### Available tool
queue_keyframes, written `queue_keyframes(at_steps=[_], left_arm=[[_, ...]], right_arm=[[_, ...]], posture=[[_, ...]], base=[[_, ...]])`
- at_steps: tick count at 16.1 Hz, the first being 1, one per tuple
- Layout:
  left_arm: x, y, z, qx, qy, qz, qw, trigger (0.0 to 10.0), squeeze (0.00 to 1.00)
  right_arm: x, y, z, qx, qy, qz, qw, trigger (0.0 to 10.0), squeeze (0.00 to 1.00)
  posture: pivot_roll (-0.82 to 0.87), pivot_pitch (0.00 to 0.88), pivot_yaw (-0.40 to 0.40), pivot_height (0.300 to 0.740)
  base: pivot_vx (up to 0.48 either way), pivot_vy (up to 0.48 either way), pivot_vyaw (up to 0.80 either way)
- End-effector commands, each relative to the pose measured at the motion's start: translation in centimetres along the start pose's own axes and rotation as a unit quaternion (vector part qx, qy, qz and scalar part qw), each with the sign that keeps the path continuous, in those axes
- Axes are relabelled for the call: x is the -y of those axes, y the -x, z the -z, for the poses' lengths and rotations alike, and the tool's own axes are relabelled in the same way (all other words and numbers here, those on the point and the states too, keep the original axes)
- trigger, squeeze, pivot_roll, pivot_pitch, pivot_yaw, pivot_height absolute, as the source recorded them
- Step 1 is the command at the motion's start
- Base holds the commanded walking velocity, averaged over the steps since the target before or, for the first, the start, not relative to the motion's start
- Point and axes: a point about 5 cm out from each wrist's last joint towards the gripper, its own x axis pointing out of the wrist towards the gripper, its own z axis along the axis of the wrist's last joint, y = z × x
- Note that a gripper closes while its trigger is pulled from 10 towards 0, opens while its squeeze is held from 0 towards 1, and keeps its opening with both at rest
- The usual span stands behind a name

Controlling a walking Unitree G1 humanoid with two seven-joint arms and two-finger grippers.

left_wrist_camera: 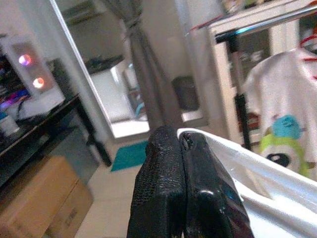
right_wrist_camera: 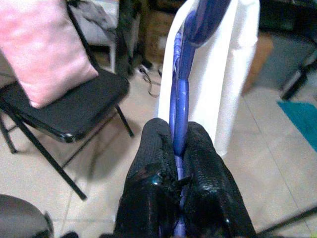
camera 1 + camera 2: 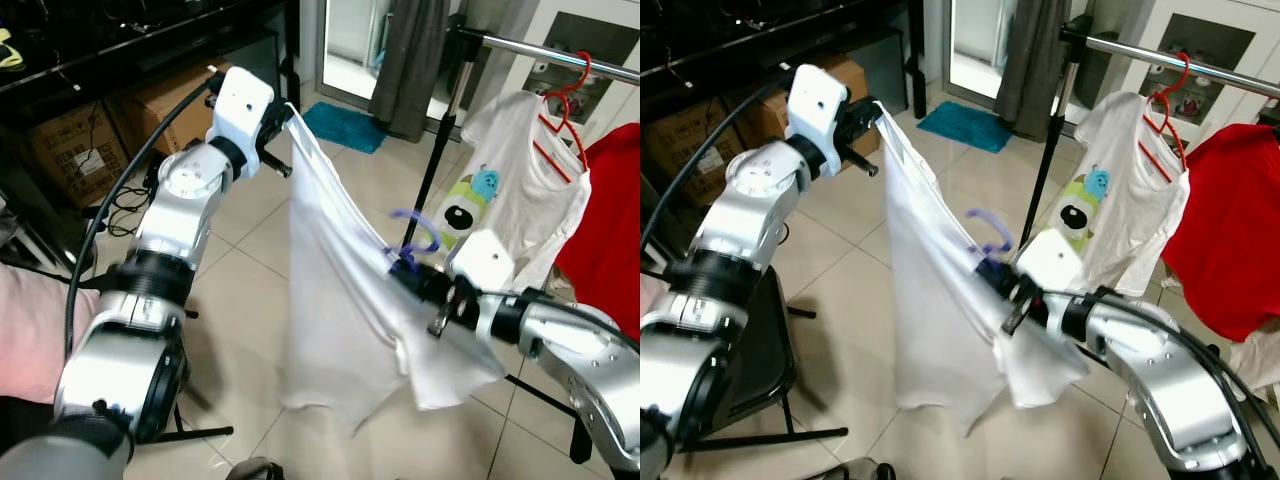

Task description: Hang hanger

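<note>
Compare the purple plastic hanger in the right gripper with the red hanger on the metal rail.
The purple plastic hanger is clamped in the right gripper, off the metal rail; the red hanger hangs from it. The purple one carries a plain white shirt, whose other end the left gripper pinches; the red one's white shirt has a cartoon print. Both hold shirts.

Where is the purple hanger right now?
In the right gripper, shut on it, the purple hanger sits inside the white shirt, before the clothes rail.

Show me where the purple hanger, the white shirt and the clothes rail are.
purple hanger (image 2: 179,106): right wrist view, its shaft above the fingers.
white shirt (image 3: 335,300): left eye view, middle of the cloth.
clothes rail (image 3: 535,50): left eye view, horizontal bar.
</note>
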Motion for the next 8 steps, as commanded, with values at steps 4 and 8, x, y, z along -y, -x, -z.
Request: queue_keyframes(at_steps=[4, 8], left_arm=[[-3.6, 0.7, 1.1, -0.043, -0.023, -0.087, 0.995, 0.0, 0.00], [-2.7, 0.8, 1.2, -0.006, 0.057, -0.046, 0.997, 0.0, 0.00]], right_arm=[[0.9, 1.8, -1.2, 0.086, -0.072, -0.004, 0.994, 0.0, 0.00], [2.4, 2.1, 1.7, -0.012, -0.068, 0.064, 0.996, 0.0, 0.00]], posture=[[-0.05, 0.020, 0.021, 0.740], [-0.05, 0.017, 0.023, 0.740]], base=[[0.000, 0.000, 0.00], [0.000, 0.000, 0.00]])
